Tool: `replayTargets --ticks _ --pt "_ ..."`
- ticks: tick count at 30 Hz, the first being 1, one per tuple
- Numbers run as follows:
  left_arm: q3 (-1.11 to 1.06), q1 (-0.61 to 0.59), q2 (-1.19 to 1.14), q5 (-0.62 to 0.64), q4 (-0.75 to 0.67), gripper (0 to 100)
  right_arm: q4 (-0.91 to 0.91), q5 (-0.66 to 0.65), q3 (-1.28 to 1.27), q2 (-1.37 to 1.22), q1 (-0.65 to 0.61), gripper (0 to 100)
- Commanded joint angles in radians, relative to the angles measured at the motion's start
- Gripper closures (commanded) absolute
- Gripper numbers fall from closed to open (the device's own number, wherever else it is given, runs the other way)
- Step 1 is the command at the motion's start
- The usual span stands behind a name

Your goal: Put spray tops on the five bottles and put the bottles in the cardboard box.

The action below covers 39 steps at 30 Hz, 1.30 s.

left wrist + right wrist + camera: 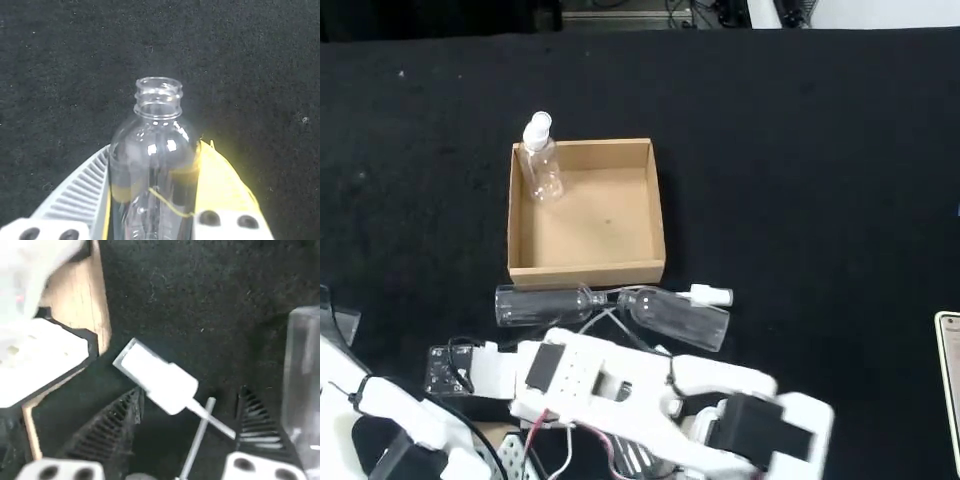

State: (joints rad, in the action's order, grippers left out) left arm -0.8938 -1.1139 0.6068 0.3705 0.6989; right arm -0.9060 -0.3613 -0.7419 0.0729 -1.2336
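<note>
Your left gripper (pixel 155 150) was clamped on the clear, uncapped plastic bottle (pixel 157 115). Your right gripper (pixel 191 392) sat spread wide around the white spray top (pixel 160 377), which lay on the black surface (pixel 200 300) near a clear bottle.

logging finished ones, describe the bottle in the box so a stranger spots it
Start at the cardboard box on the black table. In its far left corner leans a clear bottle with a white spray top. It alone is inside; the other bottles lie in front.

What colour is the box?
The box is plain brown cardboard; the high view shows it best.
</note>
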Motion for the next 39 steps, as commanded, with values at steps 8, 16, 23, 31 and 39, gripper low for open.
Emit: replayTargets --ticks 8,16,23,31,39 --pt "0.081 -0.005 0.003 0.008 0.003 97 -0.029 0.166 0.166 -0.104 0.150 73.4" --pt "0.081 -0.005 0.003 0.008 0.003 97 -0.028 0.348 0.160 -0.019 0.157 91.2" --pt "0.079 -0.005 0.003 0.008 0.003 97 -0.021 0.408 0.113 0.021 0.157 91.3" --pt "0.079 -0.005 0.003 0.008 0.003 97 -0.006 0.308 0.099 0.056 0.135 73.6" --pt "0.079 -0.005 0.003 0.008 0.003 97 0.084 0.252 0.096 0.054 0.100 76.3"
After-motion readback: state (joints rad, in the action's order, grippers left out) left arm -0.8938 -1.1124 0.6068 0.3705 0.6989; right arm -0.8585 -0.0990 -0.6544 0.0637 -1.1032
